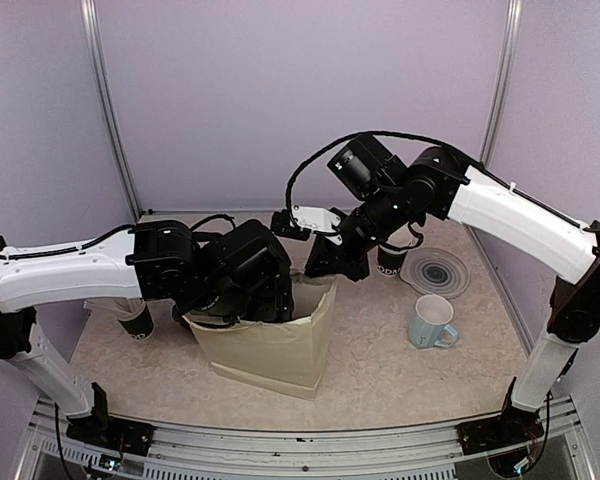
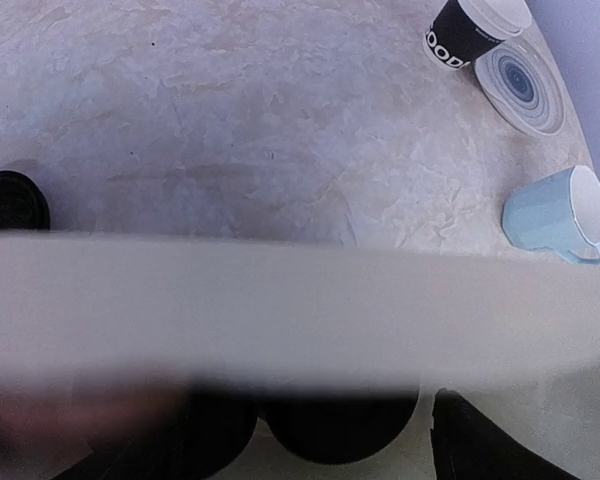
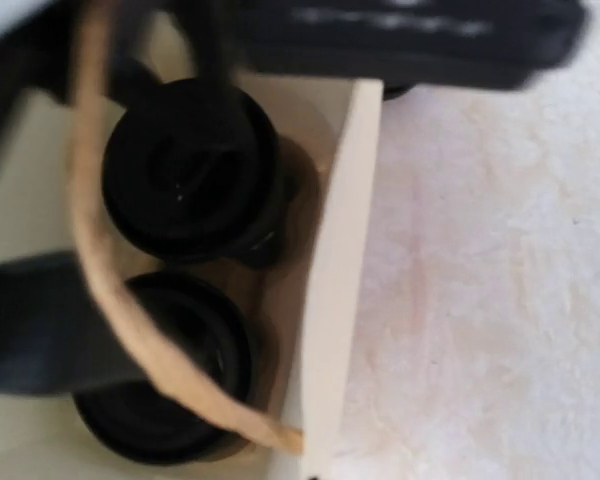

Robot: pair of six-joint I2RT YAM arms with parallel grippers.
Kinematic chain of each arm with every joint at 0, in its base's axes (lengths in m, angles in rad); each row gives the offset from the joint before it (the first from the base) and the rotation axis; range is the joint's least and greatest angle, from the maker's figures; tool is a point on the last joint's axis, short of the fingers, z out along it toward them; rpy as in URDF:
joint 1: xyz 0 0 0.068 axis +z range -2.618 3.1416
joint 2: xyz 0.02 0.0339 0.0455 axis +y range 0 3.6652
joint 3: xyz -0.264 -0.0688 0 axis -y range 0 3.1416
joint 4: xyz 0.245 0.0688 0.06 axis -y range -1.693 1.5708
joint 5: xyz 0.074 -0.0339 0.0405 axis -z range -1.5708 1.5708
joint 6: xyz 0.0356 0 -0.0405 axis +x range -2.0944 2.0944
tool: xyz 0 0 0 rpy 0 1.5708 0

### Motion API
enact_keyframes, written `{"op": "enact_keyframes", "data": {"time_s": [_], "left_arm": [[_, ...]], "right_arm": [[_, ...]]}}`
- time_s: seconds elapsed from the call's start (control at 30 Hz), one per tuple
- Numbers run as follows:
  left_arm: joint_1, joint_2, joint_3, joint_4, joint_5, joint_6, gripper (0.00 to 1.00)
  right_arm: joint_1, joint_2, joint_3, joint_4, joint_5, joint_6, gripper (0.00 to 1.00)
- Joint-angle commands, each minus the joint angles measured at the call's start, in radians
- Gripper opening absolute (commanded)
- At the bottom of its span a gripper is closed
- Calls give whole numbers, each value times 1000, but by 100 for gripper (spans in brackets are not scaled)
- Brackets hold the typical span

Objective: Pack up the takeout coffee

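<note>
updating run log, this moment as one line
bag: two lidded cups inside | right end effector: shut, over bag | another cup: by plate

A wide, blurry pale strip (image 2: 300, 310) runs across the middle. Behind it, on the table (image 2: 230, 120), a black paper cup (image 2: 462, 32) with white letters touches a ringed plate (image 2: 520, 85). A light-blue mug (image 2: 555, 215) is near. A black lid (image 2: 10, 200) peeks in at the left.
</note>
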Motion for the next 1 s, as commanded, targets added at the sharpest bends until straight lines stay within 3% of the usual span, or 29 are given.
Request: {"op": "enact_keyframes", "data": {"time_s": [0.0,0.17,0.37,0.57,0.73,0.97], "left_arm": [[-16,-59,-19,-50,40,61,84],[-26,-86,-13,-60,50,170,85],[-51,-113,20,49,47,340,84],[-58,-235,-2,304,19,473,81],[-50,-362,-111,536,14,529,81],[-41,-414,-214,687,-126,519,81]], "right_arm": [[-20,38,53,20,68,-3,0],[-53,56,72,21,70,-9,0],[-73,66,73,15,59,-27,0],[-90,48,40,39,38,-69,0],[-128,38,31,71,13,-88,0],[-144,35,35,104,-25,-127,0]]}}
